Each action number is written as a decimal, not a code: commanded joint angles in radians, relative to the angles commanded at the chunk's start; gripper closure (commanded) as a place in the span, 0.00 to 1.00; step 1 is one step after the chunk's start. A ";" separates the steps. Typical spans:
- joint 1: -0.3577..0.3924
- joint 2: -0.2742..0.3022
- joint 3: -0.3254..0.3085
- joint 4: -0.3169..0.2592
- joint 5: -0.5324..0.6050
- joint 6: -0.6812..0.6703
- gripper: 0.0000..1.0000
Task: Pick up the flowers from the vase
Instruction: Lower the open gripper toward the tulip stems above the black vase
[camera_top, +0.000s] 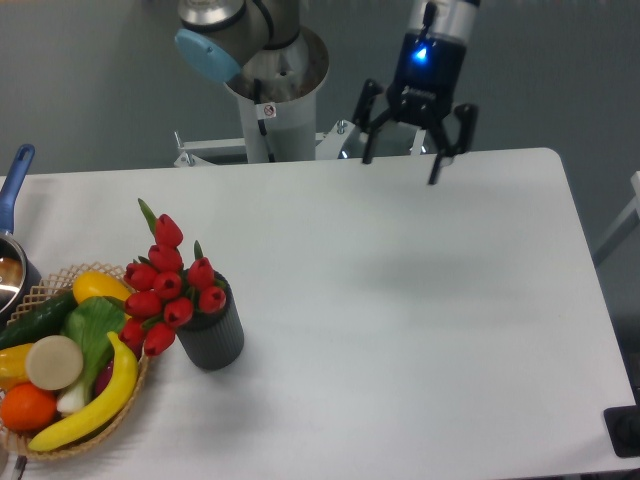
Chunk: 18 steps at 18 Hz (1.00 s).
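Observation:
The flowers (165, 287), a bunch of red tulip buds with green leaves, lean out to the left of the vase (212, 335), a dark grey ribbed cylinder at the table's left front. My gripper (402, 168) hangs open and empty over the far edge of the table, well to the right of and behind the flowers. A blue light glows on its black body.
A wicker basket (126, 410) with a banana, cucumber, orange and other produce stands just left of the vase, touching the flowers. A blue-handled pot (12, 205) sits at the left edge. The arm's base column (270, 105) rises behind the table.

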<state>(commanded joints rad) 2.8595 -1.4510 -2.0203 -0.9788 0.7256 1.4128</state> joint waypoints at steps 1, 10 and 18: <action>-0.018 -0.014 -0.003 0.018 -0.002 0.000 0.00; -0.147 -0.081 -0.009 0.081 -0.023 -0.032 0.00; -0.215 -0.110 -0.002 0.138 -0.018 -0.213 0.00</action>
<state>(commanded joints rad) 2.6447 -1.5615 -2.0218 -0.8407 0.7071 1.1995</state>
